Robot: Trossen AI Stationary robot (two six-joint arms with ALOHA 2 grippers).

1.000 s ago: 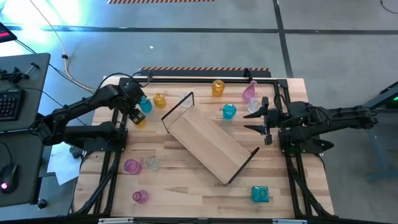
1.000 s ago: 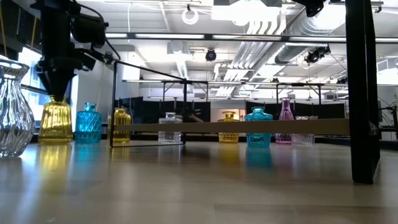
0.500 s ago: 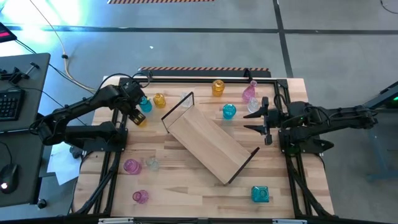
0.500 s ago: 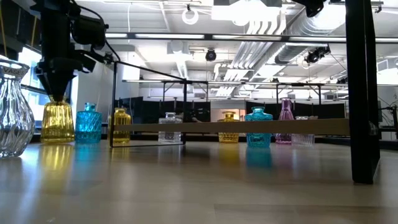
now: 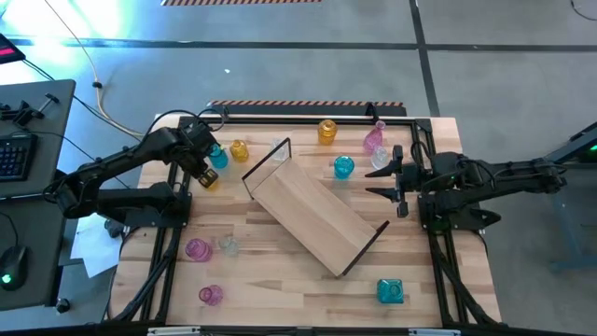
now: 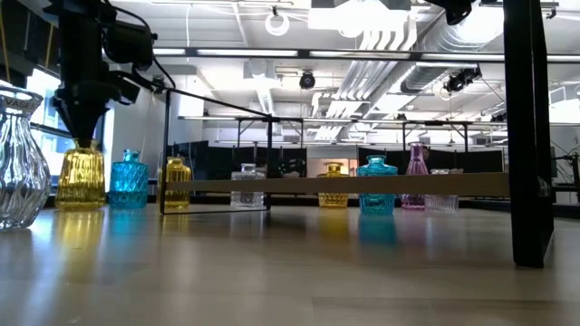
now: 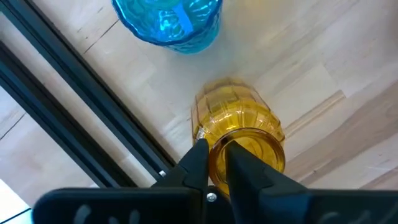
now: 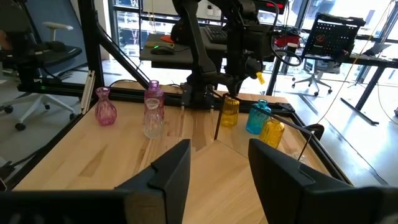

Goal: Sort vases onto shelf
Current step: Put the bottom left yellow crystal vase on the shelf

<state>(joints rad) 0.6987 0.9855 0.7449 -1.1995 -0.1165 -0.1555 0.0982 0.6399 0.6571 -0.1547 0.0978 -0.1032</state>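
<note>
Amber glass is what I see pinched at the rim by my left gripper (image 7: 216, 163): one finger sits inside the mouth of the yellow vase (image 7: 239, 134) and the other outside, though its base is hidden from my wrist camera, and from above (image 5: 207, 178) the arm covers most of it. It stands on the worktop (image 5: 280, 271) near the left rail, just beside a teal vase (image 5: 218, 158), well apart from the shelf (image 5: 312, 213) lying diagonally mid-table. My right gripper (image 5: 395, 181) waits right of the shelf, fingers spread and holding nothing.
</note>
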